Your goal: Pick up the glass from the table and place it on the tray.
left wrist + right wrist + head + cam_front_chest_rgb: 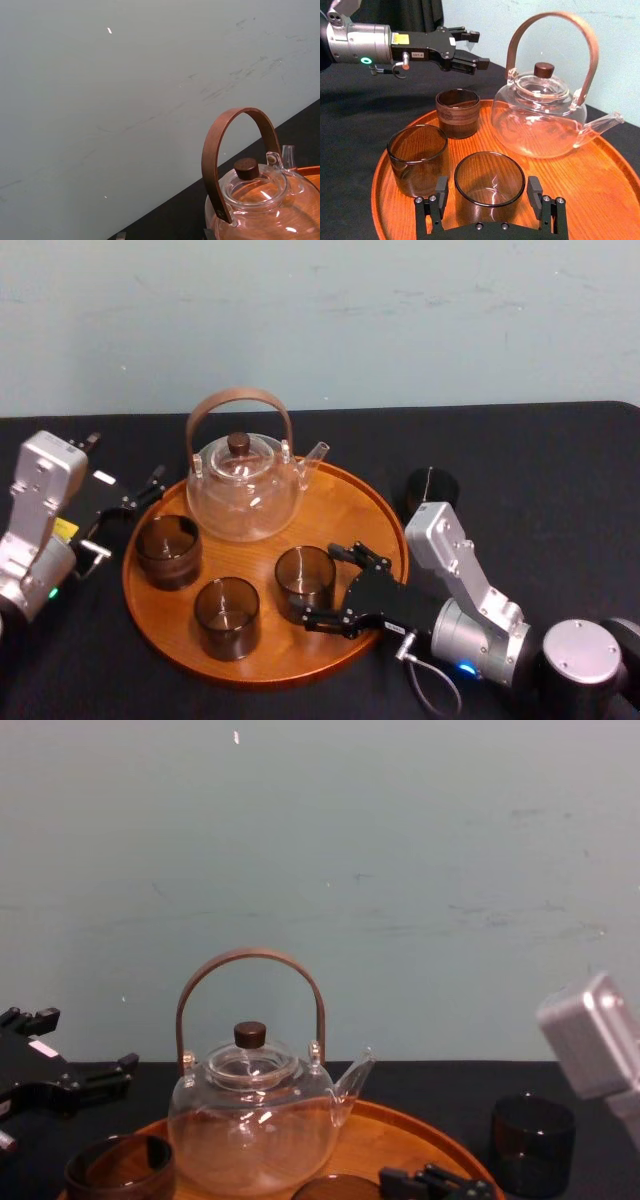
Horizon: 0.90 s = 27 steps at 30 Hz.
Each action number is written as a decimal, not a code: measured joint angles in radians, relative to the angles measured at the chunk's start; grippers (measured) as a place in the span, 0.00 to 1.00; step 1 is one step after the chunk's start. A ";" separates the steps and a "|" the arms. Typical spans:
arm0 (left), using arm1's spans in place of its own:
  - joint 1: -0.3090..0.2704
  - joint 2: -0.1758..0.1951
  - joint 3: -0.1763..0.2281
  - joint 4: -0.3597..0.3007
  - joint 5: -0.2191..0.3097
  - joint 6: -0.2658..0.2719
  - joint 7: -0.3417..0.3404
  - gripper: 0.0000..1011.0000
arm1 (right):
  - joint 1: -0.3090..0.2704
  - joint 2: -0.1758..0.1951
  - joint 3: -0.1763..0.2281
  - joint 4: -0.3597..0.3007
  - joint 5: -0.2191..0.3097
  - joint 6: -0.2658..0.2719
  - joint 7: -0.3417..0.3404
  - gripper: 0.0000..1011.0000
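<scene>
The right gripper [488,187] reaches over the near right edge of the tray [345,505]. Its fingers [441,192] are spread, one on each side of the glass [303,575]. Each finger sits just beside the wall of the glass, and a thin gap shows on at least one side, so they do not seem to be squeezing it. The glass stands upright on the tray, in the near right part. It is a short, straight-sided tumbler of smoky brown glass, and it looks empty.

A second glass [227,615] stands just to its left and a third glass [168,550] stands farther back on the left. The teapot [245,490] is behind them. A dark glass [432,492] stands on the tabletop [540,460], just off the tray's right rim.

The left gripper [477,49] hovers beside the tray's left rim with its fingers parted, holding nothing.
</scene>
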 joint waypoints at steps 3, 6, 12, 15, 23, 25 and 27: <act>0.000 0.000 0.000 0.000 0.000 0.000 0.000 0.99 | -0.018 0.014 0.010 -0.030 0.000 -0.004 -0.004 0.99; 0.000 0.000 0.000 0.000 0.000 0.000 0.000 0.99 | -0.039 0.030 0.024 -0.062 0.004 -0.011 -0.009 0.99; 0.000 0.000 0.000 0.000 0.000 0.000 0.000 0.99 | -0.082 0.065 0.055 -0.119 0.021 -0.024 -0.012 0.99; 0.000 0.000 0.000 0.000 0.000 0.000 0.000 0.99 | -0.102 0.080 0.071 -0.138 0.030 -0.031 -0.016 0.99; 0.000 0.000 0.000 0.000 0.000 0.000 0.000 0.99 | -0.159 0.114 0.124 -0.175 0.052 -0.048 -0.036 0.99; 0.000 0.000 0.000 0.000 0.000 0.000 0.000 0.99 | -0.174 0.122 0.142 -0.184 0.058 -0.052 -0.043 0.99; 0.000 0.000 0.000 0.000 0.000 0.000 0.000 0.99 | -0.190 0.130 0.159 -0.193 0.063 -0.057 -0.049 0.99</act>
